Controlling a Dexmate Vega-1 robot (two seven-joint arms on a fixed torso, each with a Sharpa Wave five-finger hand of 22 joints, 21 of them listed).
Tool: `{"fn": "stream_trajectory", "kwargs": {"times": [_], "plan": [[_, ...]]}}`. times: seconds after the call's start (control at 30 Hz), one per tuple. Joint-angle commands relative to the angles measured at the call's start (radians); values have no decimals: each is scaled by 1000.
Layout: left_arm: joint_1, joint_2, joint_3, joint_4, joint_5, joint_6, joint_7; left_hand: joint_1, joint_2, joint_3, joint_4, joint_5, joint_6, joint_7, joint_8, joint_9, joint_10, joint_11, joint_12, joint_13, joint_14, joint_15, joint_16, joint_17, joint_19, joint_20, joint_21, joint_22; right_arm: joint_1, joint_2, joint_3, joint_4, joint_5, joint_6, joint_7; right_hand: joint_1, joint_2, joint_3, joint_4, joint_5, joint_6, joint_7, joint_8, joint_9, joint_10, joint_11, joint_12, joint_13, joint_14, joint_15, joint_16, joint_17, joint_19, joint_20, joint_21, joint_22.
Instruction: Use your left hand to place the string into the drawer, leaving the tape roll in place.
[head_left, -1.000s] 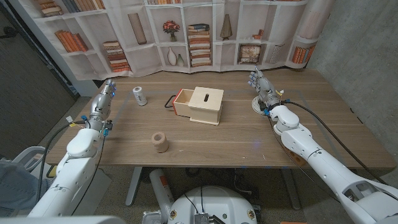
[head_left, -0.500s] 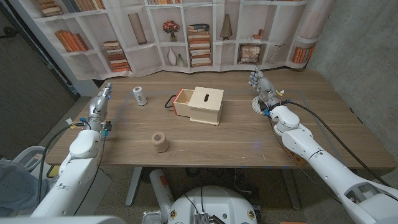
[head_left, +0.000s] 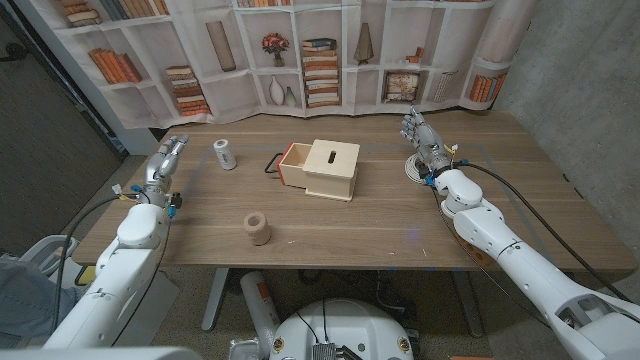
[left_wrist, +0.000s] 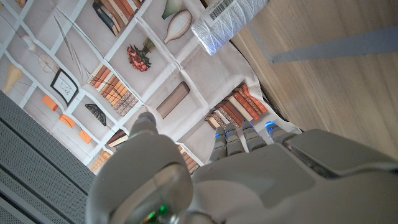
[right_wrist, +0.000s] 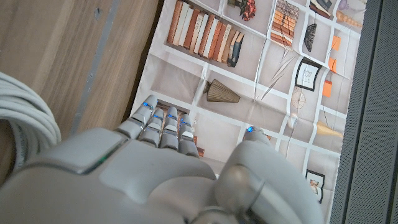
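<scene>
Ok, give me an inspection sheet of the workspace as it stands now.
Surface: wooden table, dry and level.
Job's things: white string spool upright at the back left; tan tape roll near the front edge; wooden box at the centre, its drawer pulled partly open toward the spool.
Clutter: nothing seen.
Robot hands: left robot hand holds nothing, fingers apart, short of the spool; right robot hand holds nothing, beside the cable coil.
Cables: white coil by the right wrist; a black cable runs along each forearm.
Surroundings: printed bookshelf backdrop behind the table; grey wall on the right.
</scene>
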Motion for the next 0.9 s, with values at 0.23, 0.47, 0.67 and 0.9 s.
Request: {"fn": "stream_trajectory", "kwargs": {"times": [0.23,0.47,0.67,0.9], "plan": [[-32,40,57,-39,74,110,43,26,-8,-2,-15,8,-34,-3,-4,5,-33,2,-8,4,-34,5,-4,5,-22,21,-6,5,-1,5,-1,-1,-3,7,-3,-1,8,0,-3,0,7,-3,0,5,12,0,-4,4,9,-1,-1,3,8,2,-5,3],[-43,65,83,-83,94,200,37,34,-12,-5,-20,8,-33,-2,-1,6,-43,6,-9,5,-44,7,-4,5,-26,26,-8,5,-3,5,2,3,0,14,-1,-2,9,0,-3,-1,7,-4,0,5,14,1,-5,4,11,0,-1,3,8,3,-7,3],[-64,80,115,-104,148,263,68,39,-14,-9,-22,8,-51,1,-5,6,-55,7,-9,5,-60,18,-5,6,-32,31,-9,6,-8,0,7,-1,2,15,-2,-2,9,-1,-3,-1,7,-4,0,5,14,0,-5,4,11,0,-1,3,9,4,-9,3],[-97,78,130,-81,156,269,65,42,-15,-11,-23,7,-42,3,1,6,-47,4,-4,5,-54,17,0,6,-31,32,-8,6,-10,0,7,-1,3,13,-3,-2,9,-1,-4,-1,7,-5,0,5,14,0,-6,4,12,0,-1,3,10,4,-11,3]]}}
